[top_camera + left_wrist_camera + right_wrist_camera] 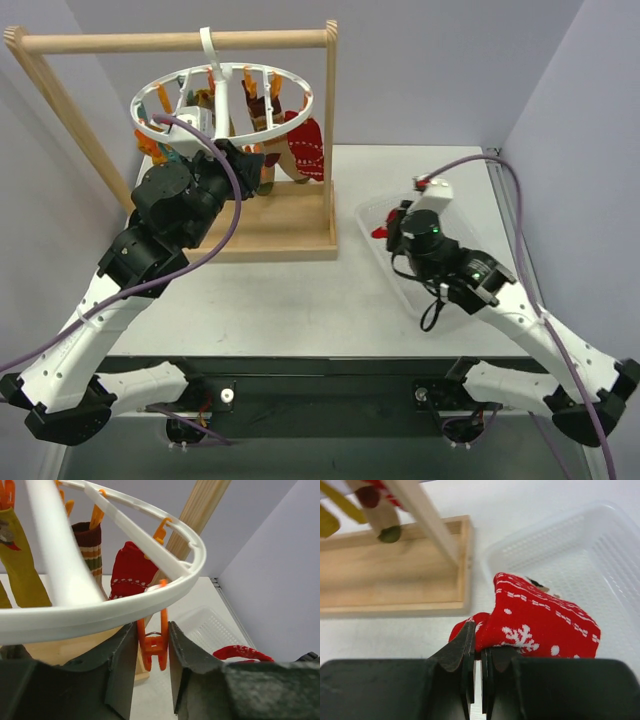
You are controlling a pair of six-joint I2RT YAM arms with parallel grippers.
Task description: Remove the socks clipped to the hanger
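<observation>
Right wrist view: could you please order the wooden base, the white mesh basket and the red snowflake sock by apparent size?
1. White mesh basket, cut off by the frame.
2. Wooden base, also cut off.
3. Red snowflake sock, smallest although nearest the camera.

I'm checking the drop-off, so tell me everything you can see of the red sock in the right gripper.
The red sock is soft-looking knit fabric, red with white snowflakes, dots and dashed stripes, limp and bunched. The right gripper pinches its near edge between almost closed fingers. It sits over the white mesh basket, beside the wooden rack base; whether it touches the basket floor is unclear.
</observation>
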